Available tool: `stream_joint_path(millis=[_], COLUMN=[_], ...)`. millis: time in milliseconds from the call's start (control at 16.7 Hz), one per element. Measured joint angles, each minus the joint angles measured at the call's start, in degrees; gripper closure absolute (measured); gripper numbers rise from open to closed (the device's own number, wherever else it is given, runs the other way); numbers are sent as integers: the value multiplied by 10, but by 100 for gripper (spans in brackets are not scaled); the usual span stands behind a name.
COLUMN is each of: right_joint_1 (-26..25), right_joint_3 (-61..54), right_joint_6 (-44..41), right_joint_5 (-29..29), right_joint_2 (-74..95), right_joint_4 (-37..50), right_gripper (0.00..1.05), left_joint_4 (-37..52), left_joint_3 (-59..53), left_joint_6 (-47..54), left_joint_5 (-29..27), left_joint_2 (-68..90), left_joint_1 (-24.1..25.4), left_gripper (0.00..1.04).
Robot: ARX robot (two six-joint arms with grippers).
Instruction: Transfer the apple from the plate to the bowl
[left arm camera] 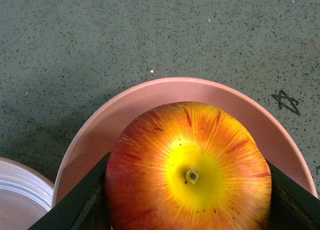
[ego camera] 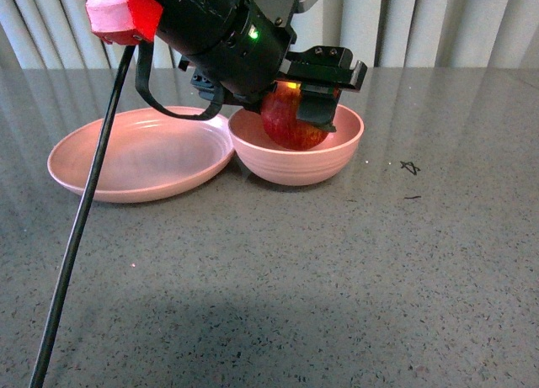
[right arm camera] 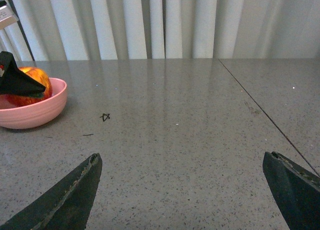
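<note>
Left end effector (ego camera: 296, 110) clamps the apple (ego camera: 285, 129), low inside the bowl (ego camera: 295, 167); plate (ego camera: 135, 162) beside it sits empty. Release and retreat likely remain. Right end effector (right arm camera: 182, 190) hangs wide apart, holding nothing.

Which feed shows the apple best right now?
Left wrist view: the apple fills it, stem hollow facing the camera. Front view: the left claw hides much of it. Right wrist view: only a small, distant part.

No readable text or numbers; only small black star-like scribble (ego camera: 410, 167) on tabletop (ego camera: 278, 270).
</note>
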Motion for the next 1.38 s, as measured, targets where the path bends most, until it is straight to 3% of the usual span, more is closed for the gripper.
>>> stream_joint_path(millis=[659, 839, 1379], right_joint_1=[0, 0, 0], right_joint_3=[0, 0, 0], right_joint_6=[0, 0, 0], right_joint_5=[0, 0, 0], right_joint_2=[0, 0, 0], right_joint_4=[0, 0, 0], right_gripper=[7, 7, 7], left_joint_4=[-1, -3, 25], left_joint_3=[15, 17, 23], left_joint_6=[-1, 0, -3], left_joint_5=[0, 4, 10], left_joint_2=[19, 19, -11], left_joint_1=[0, 0, -1], left_gripper=[34, 5, 7])
